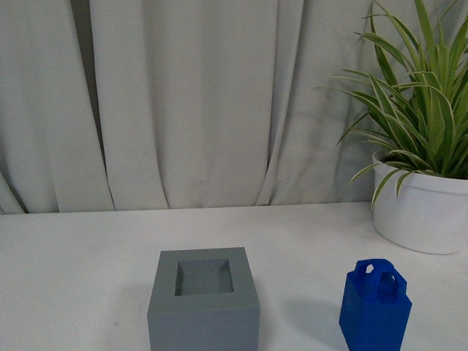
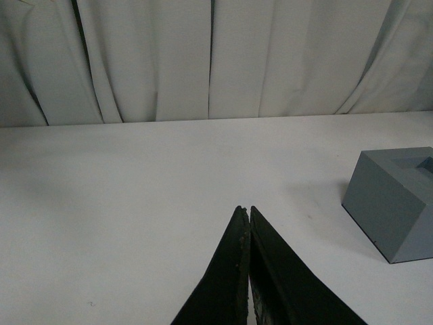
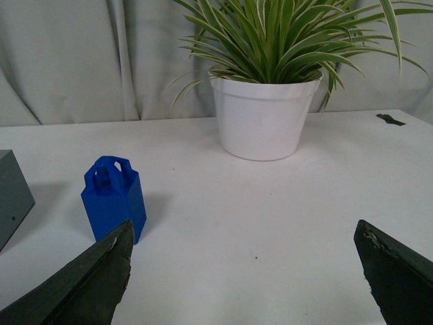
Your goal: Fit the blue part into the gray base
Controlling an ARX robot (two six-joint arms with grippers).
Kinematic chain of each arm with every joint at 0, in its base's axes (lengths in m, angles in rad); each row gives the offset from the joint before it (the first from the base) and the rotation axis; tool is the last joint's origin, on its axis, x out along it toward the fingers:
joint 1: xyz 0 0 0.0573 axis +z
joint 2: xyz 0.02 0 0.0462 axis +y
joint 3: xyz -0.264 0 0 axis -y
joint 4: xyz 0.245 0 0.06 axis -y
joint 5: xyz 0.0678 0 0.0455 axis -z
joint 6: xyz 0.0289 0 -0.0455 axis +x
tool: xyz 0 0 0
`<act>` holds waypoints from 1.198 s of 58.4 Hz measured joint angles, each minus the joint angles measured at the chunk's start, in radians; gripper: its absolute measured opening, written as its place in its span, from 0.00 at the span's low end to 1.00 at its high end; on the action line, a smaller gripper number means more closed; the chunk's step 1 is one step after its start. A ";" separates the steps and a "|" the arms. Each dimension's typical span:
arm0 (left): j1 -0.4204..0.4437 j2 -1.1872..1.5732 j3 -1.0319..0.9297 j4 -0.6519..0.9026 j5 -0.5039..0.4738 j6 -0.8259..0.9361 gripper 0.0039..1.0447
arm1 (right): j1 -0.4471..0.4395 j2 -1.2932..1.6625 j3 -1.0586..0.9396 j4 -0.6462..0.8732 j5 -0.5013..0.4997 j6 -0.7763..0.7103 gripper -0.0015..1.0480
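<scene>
No text, label or number can be read in any view. The gray base (image 1: 204, 301) and the blue part (image 1: 375, 307) carry no markings.

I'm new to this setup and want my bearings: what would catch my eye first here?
The bright blue part stands upright on the white table, right of the gray base, whose square recess is empty. A leafy plant in a white pot sits behind it, at the far right. The right pincer gapes open; the left pincer is shut.

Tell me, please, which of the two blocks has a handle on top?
The blue part, right of the gray base, carries an arched loop; the base's top has only a square recess.
</scene>
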 joint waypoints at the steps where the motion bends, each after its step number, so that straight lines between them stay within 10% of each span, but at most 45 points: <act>1: 0.000 0.000 0.000 0.000 0.000 0.000 0.04 | 0.000 0.000 0.000 0.000 0.000 0.000 0.91; 70: 0.000 0.000 0.000 0.000 0.000 0.000 0.04 | 0.000 0.000 0.000 0.000 0.000 0.000 0.91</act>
